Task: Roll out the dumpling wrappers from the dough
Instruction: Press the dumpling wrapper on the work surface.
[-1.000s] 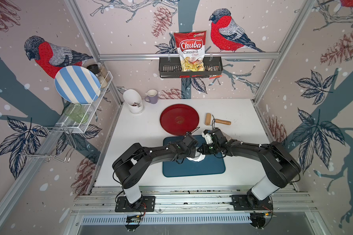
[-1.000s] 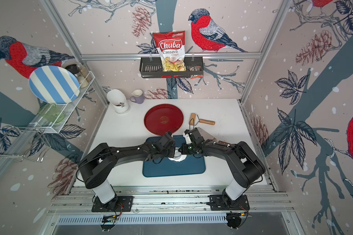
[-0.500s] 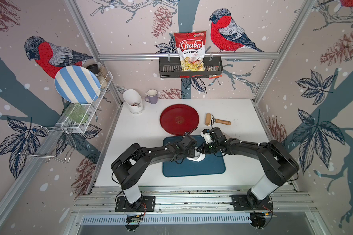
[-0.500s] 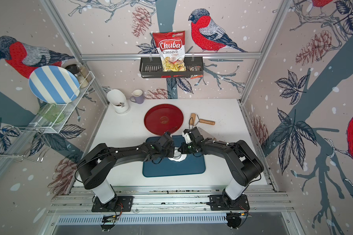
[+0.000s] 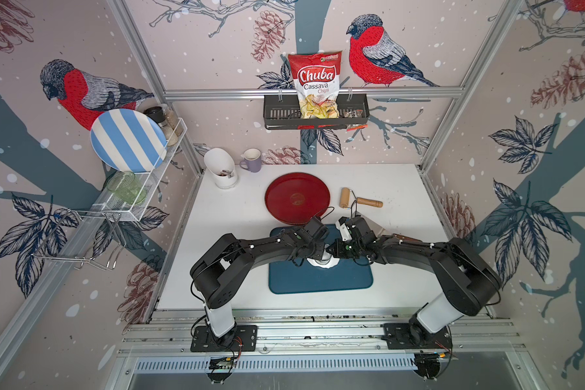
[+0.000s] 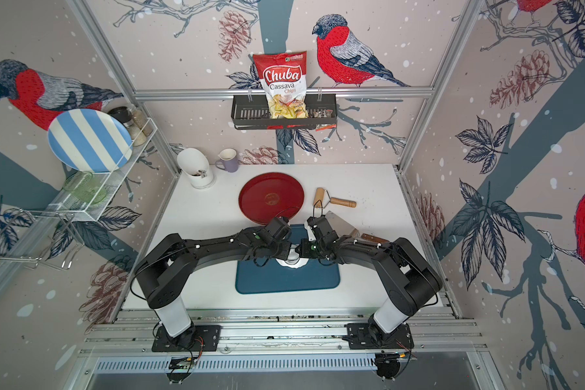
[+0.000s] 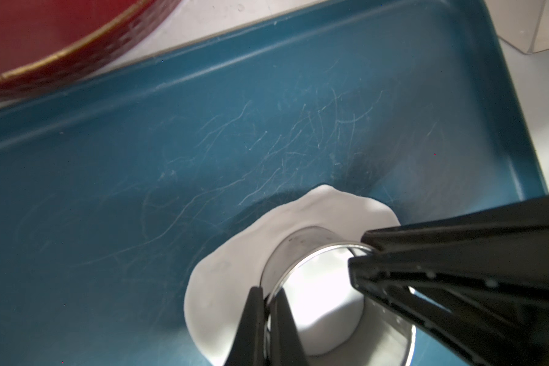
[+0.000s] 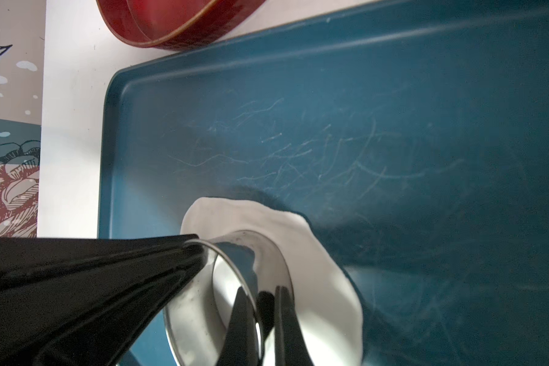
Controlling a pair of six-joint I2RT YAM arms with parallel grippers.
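Observation:
A thin, ragged white sheet of dough (image 7: 225, 275) (image 8: 320, 272) lies on the blue tray (image 7: 267, 126) (image 8: 330, 126). A metal ring cutter (image 7: 298, 250) (image 8: 263, 253) stands upright on the sheet, with white dough showing inside it. My left gripper (image 7: 268, 293) is shut on the ring's wall, one finger inside and one outside. My right gripper (image 8: 262, 291) is shut on the opposite wall the same way. In both top views the two wrists meet over the dough (image 5: 322, 264) (image 6: 289, 264). No separate dumpling wrappers are in view.
A red plate (image 5: 297, 197) sits just behind the tray (image 5: 318, 282). A wooden roller (image 5: 358, 201) lies to its right, and a metal scraper (image 6: 340, 223) lies under the right forearm. A white utensil holder (image 5: 221, 169) and a purple mug (image 5: 251, 160) stand at the back left.

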